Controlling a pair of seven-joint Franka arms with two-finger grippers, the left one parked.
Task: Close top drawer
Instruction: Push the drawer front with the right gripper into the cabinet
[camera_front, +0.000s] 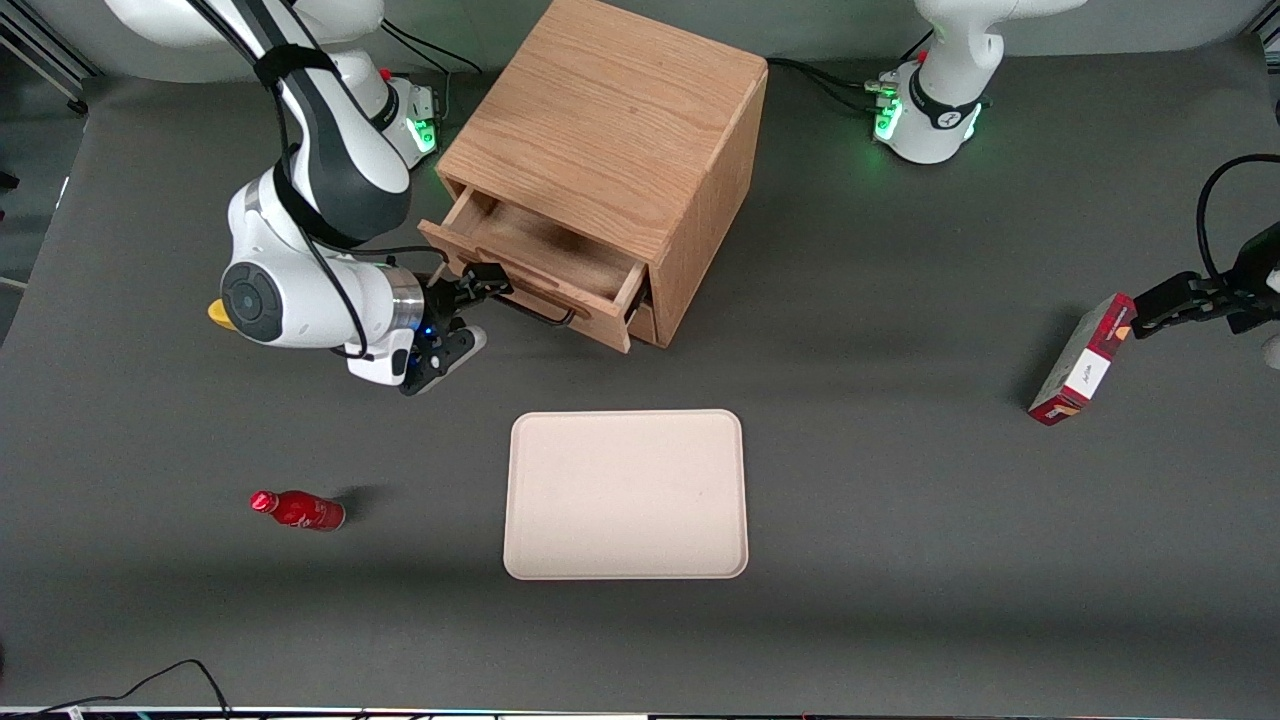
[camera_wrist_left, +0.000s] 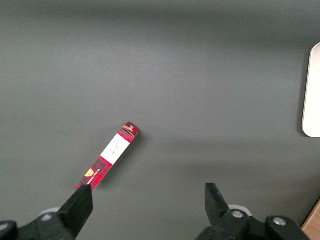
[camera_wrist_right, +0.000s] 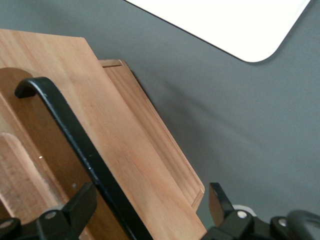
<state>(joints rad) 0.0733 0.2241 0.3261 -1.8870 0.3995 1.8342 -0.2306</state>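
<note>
The wooden cabinet (camera_front: 610, 130) stands at the back of the table with its top drawer (camera_front: 545, 250) pulled out; the shallow tray inside is bare. A black wire handle (camera_front: 540, 313) runs along the drawer's front panel. My right gripper (camera_front: 476, 290) is at the end of that panel toward the working arm's side, level with the handle. In the right wrist view the gripper (camera_wrist_right: 149, 200) is open. Its fingers (camera_wrist_right: 80, 205) stand apart on either side of the handle (camera_wrist_right: 75, 135), with a gap on each side.
A pale tray (camera_front: 625, 495) (camera_wrist_right: 240, 25) lies on the table nearer the front camera than the cabinet. A red bottle (camera_front: 298, 510) lies toward the working arm's end. A red box (camera_front: 1085, 360) (camera_wrist_left: 112, 155) sits toward the parked arm's end.
</note>
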